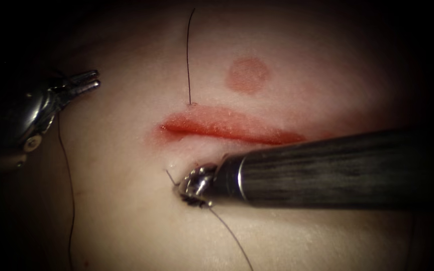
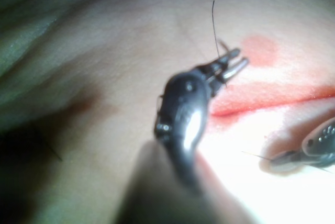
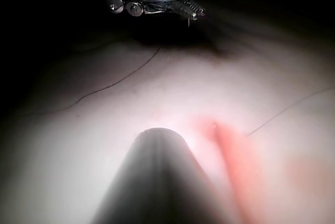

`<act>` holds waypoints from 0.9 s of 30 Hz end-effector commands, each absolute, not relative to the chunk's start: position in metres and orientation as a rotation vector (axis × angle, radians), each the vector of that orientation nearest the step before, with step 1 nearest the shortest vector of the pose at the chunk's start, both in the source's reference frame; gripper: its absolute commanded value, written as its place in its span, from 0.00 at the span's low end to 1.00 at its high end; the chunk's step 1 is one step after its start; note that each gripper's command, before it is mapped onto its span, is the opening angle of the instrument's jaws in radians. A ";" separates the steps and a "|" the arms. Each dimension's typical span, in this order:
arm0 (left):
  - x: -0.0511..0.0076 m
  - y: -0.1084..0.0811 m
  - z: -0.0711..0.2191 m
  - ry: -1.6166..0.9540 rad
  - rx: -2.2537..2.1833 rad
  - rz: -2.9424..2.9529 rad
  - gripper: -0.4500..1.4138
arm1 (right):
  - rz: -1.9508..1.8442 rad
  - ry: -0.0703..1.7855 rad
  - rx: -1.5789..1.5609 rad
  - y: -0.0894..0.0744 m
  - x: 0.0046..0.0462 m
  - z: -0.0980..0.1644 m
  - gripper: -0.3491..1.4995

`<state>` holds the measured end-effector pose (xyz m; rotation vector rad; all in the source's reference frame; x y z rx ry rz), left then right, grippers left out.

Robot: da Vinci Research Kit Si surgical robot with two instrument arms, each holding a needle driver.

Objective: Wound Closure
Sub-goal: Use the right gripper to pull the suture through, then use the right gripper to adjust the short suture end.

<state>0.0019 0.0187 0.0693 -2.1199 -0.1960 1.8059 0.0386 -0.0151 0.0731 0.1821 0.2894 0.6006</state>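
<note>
1. Right tool (image 1: 193,193) holds the thread just below the cut (image 1: 227,128).
2. Left tool (image 1: 84,83) hangs well off to the left, jaws nearly together, holding the needle.
3. Thread (image 1: 188,55) enters above the cut and trails out by my right tip.
4. Needle: in my left tool's jaws.

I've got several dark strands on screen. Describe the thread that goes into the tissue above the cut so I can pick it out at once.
Find the red cut across the tissue. Just above its left part, a thread rises nearly straight up from a small puncture. Unlike the other strands, it touches neither tool and lies beside a round pink mark.
</note>
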 end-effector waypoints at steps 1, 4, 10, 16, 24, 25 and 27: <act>0.0014 0.019 0.070 -0.198 -2.121 1.805 0.05 | 0.594 0.293 0.186 -0.016 0.0387 0.073 0.00; 0.0014 0.019 0.070 -0.199 -2.121 1.805 0.05 | 0.571 0.297 0.186 -0.017 0.0378 0.071 0.00; 0.0014 0.019 0.070 -0.200 -2.121 1.804 0.05 | 0.535 0.307 0.189 -0.020 0.0342 0.067 0.00; 0.0009 0.019 0.070 -0.194 -2.117 1.804 0.05 | 0.540 0.295 0.177 -0.020 0.0330 0.067 0.00; 0.0008 0.019 0.070 -0.196 -2.119 1.802 0.05 | 0.593 0.430 0.062 -0.018 0.0337 0.068 0.99; 0.0009 0.019 0.070 -0.196 -2.119 1.802 0.05 | 0.583 0.500 0.068 -0.018 0.0336 0.068 0.99; 0.0010 0.019 0.070 -0.197 -2.120 1.802 0.05 | 0.571 0.632 0.121 -0.016 0.0329 0.067 0.99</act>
